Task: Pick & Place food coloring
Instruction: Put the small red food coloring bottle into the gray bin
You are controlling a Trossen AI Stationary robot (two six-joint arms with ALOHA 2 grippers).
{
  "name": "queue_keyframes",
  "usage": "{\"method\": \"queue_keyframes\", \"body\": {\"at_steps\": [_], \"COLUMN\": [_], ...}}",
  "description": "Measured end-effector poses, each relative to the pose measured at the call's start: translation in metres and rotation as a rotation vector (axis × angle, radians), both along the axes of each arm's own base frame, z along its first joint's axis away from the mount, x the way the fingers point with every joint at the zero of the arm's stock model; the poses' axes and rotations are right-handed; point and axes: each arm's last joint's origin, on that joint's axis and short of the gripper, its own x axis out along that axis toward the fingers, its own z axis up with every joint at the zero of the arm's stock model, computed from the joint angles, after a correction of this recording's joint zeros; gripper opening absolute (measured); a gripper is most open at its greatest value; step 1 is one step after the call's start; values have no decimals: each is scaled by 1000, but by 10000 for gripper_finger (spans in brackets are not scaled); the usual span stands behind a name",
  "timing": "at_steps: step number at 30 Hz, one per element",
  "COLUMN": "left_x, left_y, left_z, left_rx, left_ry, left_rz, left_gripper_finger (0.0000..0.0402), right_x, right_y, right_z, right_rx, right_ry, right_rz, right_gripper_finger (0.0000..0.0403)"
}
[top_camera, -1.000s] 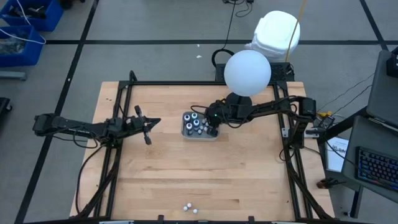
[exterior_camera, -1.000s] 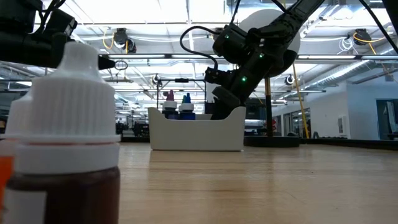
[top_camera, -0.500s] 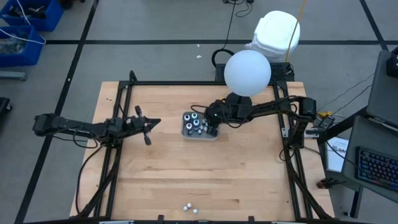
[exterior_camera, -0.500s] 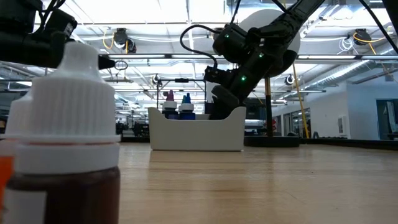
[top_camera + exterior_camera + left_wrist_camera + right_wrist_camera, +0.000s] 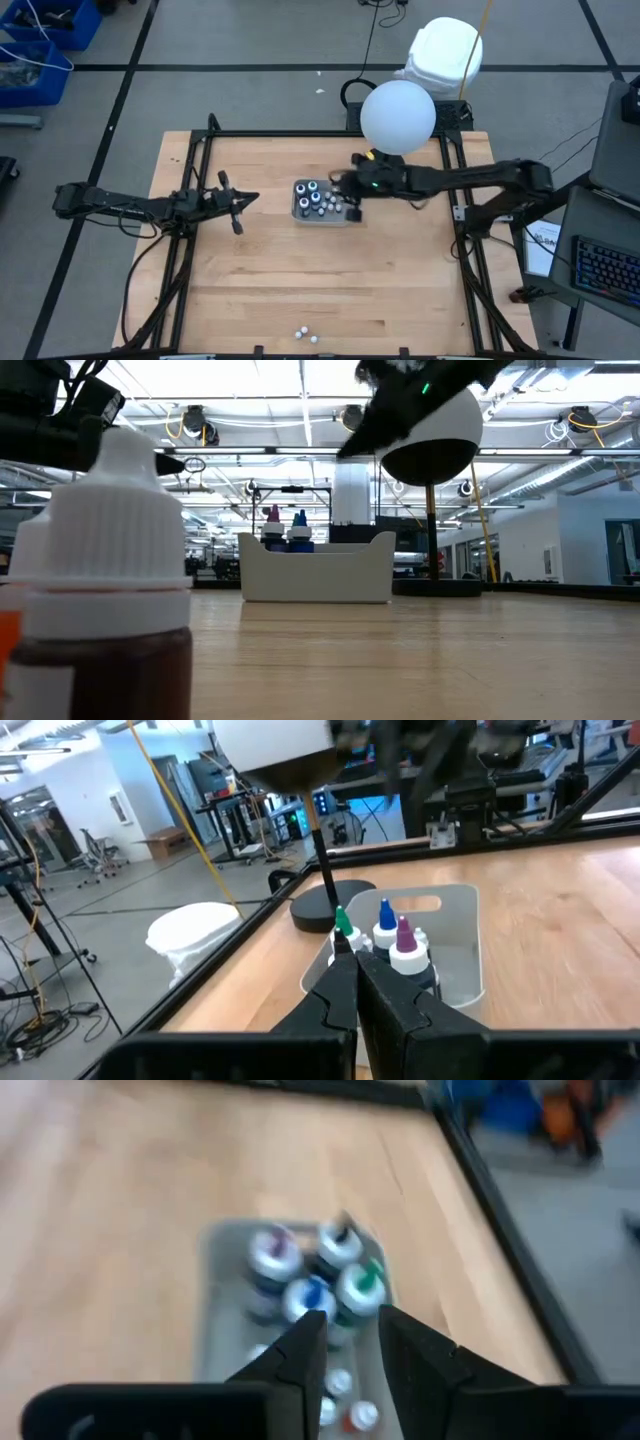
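Note:
The food coloring bottles (image 5: 316,197) stand upright in a small grey tray (image 5: 320,222) at the table's middle; coloured tips show over its wall (image 5: 315,575). Three more tiny bottles (image 5: 305,335) sit by the near edge, and one of them, white-capped, stands right in front of the low camera. My right gripper (image 5: 352,203) hovers above the tray's right end, its fingers (image 5: 400,1345) a narrow gap apart with nothing between them. My left gripper (image 5: 240,200) waits level at the table's left, shut and empty (image 5: 352,970), pointing at the tray.
A large white globe (image 5: 397,115) on a black stand rises just beyond the tray, close over my right arm. A black frame (image 5: 300,133) runs round the table. A white bin (image 5: 445,50) stands on the floor behind. Bare wood lies between the tray and the near edge.
My right gripper has risen out of the tray, up and slightly toward the table's right, quickly in the last half second; the low view now shows it blurred high above the tray. The bottles in the tray stand as before. My left arm has kept still.

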Motion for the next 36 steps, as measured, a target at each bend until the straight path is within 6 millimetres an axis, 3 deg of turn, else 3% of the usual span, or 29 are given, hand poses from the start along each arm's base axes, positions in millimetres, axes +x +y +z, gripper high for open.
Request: {"method": "queue_keyframes", "body": {"at_steps": [6, 10, 13, 18, 29, 36], "left_x": [0, 0, 0, 0, 0, 0], "left_y": [0, 0, 0, 0, 0, 0], "left_z": [0, 0, 1, 2, 3, 3], "left_rx": [-3, -59, -105, -104, -102, -103], "left_ry": [-2, -18, -44, -60, -62, -63], "left_rz": [-2, -1, 0, -1, -1, -1], "left_gripper_finger": [12, 12, 12, 12, 12, 12], "right_x": [-43, -79, -105, -138, -177, -193], "right_y": [25, 30, 28, 29, 35, 34], "right_z": [55, 61, 51, 15, -48, -63], "right_rx": [3, 7, 25, 99, 170, 133], "right_ry": [-169, -297, -388, -450, -587, -716], "right_rz": [217, 256, 222, 186, 202, 185], "right_gripper_finger": [47, 9, 6, 1, 1, 0]}}
